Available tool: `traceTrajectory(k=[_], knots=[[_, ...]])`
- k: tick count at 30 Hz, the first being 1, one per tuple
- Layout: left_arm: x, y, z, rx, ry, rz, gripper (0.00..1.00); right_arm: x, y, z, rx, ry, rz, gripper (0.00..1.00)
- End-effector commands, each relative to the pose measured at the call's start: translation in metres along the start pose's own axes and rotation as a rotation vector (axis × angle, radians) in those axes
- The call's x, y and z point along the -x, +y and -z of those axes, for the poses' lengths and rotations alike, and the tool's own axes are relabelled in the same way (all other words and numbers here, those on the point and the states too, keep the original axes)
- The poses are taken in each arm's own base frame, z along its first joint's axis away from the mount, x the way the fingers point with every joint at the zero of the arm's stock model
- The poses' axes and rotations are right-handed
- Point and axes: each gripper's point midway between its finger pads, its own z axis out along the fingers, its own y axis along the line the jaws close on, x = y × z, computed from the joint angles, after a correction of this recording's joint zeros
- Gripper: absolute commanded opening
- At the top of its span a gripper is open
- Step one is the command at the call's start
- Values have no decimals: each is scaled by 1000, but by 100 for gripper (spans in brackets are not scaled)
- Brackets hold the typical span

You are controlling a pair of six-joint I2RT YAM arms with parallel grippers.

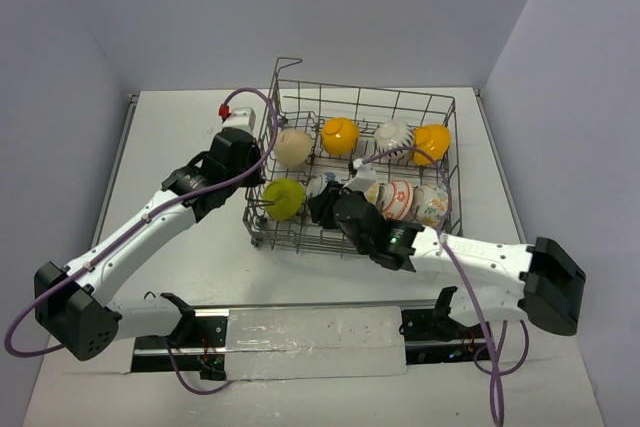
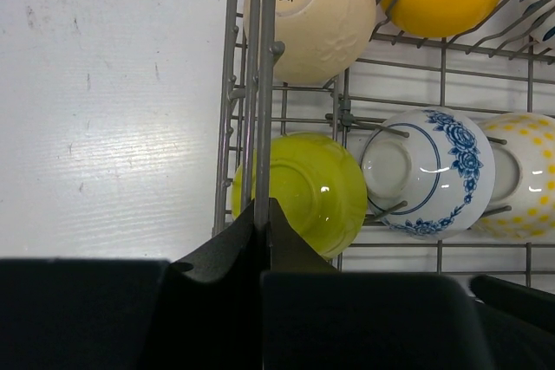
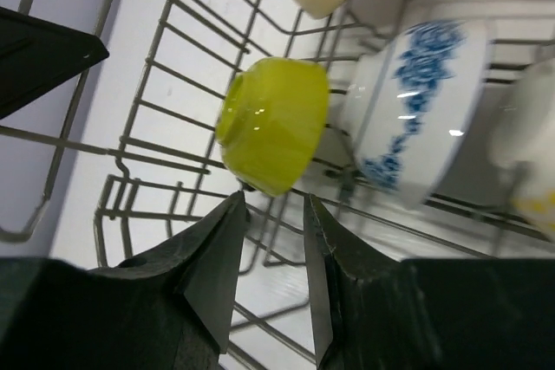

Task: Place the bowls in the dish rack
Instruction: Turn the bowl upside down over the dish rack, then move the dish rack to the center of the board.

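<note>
The left gripper [image 2: 263,210] pinches a side wire [image 2: 268,67] of the dish rack [image 1: 400,107], apparently steadying it; the right gripper [image 3: 274,201], jaws parted and empty, hovers beside the racked lime-green bowl [image 3: 277,123].

White table [image 1: 180,147], pale strip [image 1: 310,328], perhaps tape

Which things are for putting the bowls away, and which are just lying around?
For the job: dish rack, lime green bowl, tan bowl, orange bowls, blue-flowered bowl, left gripper clamping the rack, right gripper.
Just there: table, purple cables, white strip.
</note>
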Motion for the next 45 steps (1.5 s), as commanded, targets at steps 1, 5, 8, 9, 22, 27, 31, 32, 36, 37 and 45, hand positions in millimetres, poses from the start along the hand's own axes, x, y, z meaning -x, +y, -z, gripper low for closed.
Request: traceTrajectory(k=[1, 5, 8, 9, 22, 27, 31, 32, 36, 37, 45], knots=[[-76, 50, -20, 226, 250, -97, 0, 25, -3, 33, -21, 0, 160, 41], [-75, 53, -21, 261, 237, -55, 0, 68, -28, 63, -125, -94, 213, 43], [-73, 60, -20, 308, 230, -37, 0, 89, -49, 84, -155, -158, 189, 45], [-71, 65, -19, 340, 219, -38, 0, 100, -50, 95, -137, -191, 162, 46], [-78, 107, -7, 562, 238, -50, 0, 115, -97, 129, -237, -260, 168, 53], [-82, 123, -3, 586, 253, -32, 0, 110, -109, 129, -255, -261, 173, 55], [-83, 126, 3, 590, 249, -45, 0, 111, -117, 131, -275, -271, 175, 57], [-82, 127, 4, 592, 245, -41, 0, 112, -119, 132, -278, -278, 170, 58], [-80, 134, 7, 611, 238, -33, 0, 113, -123, 133, -287, -280, 172, 59], [-80, 135, 7, 612, 236, -35, 0, 113, -124, 133, -291, -280, 175, 60], [-80, 150, 7, 636, 221, -24, 0, 117, -124, 131, -300, -270, 205, 63]])
